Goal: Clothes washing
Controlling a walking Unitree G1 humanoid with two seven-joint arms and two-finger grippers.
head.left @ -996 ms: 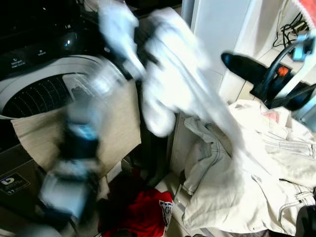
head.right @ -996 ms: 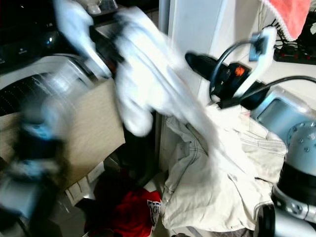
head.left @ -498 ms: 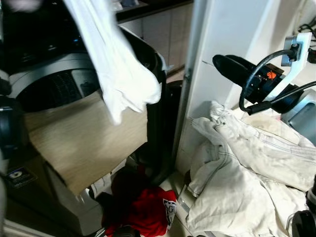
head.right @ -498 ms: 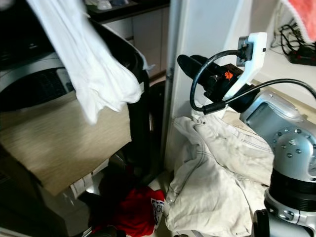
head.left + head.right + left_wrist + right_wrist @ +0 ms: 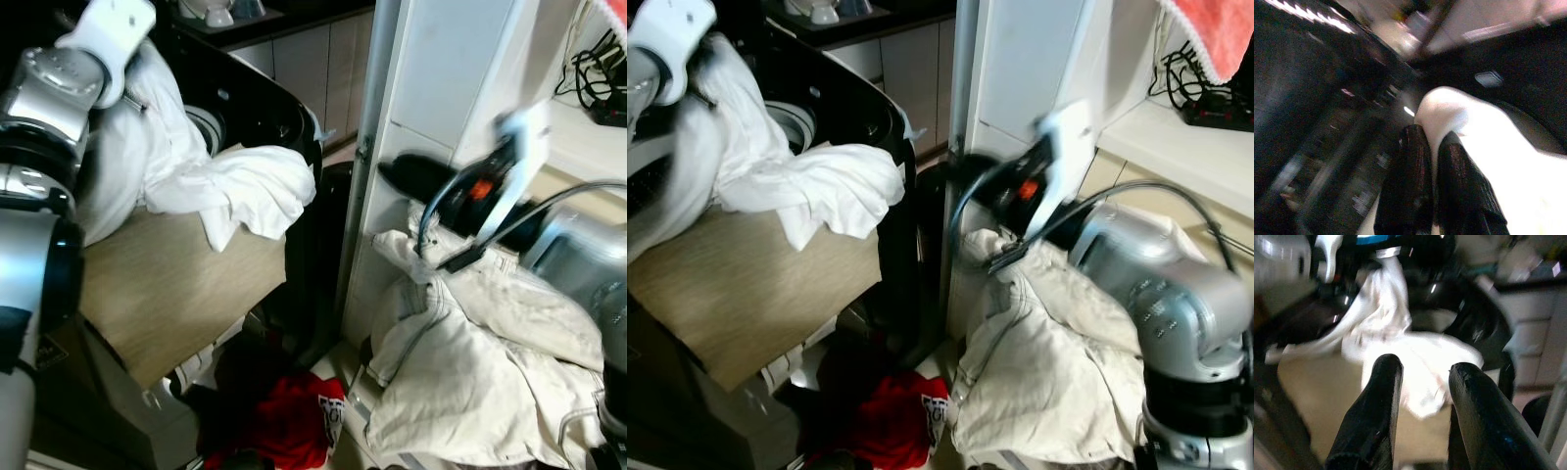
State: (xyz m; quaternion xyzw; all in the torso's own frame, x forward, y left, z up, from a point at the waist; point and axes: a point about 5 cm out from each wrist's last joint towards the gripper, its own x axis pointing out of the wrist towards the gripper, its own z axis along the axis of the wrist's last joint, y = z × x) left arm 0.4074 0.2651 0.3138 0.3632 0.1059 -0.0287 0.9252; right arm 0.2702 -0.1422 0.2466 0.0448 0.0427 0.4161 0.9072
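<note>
In the eye views, the white garment [image 5: 230, 191] drapes over the washing machine [image 5: 847, 108] rim. In the left wrist view, the left end effector [image 5: 1434, 147] pinches it. In the right wrist view, the right end effector [image 5: 1422, 369] is spread, holding nothing.

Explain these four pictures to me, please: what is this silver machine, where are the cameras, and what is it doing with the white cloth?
It is a humanoid robot doing laundry. Two pictures come from the twin cameras in its head, looking down; the other two come from a camera on each wrist, looking along that arm's two black fingers.

The left pincer is shut on a white garment, which drapes over the washing machine and onto a beige cloth hanging down its front.

The right pincer is open and holds nothing; it points toward the white garment.

Beside the machine lies a heap of cream clothes, and a red garment lies low down between the two.
</note>
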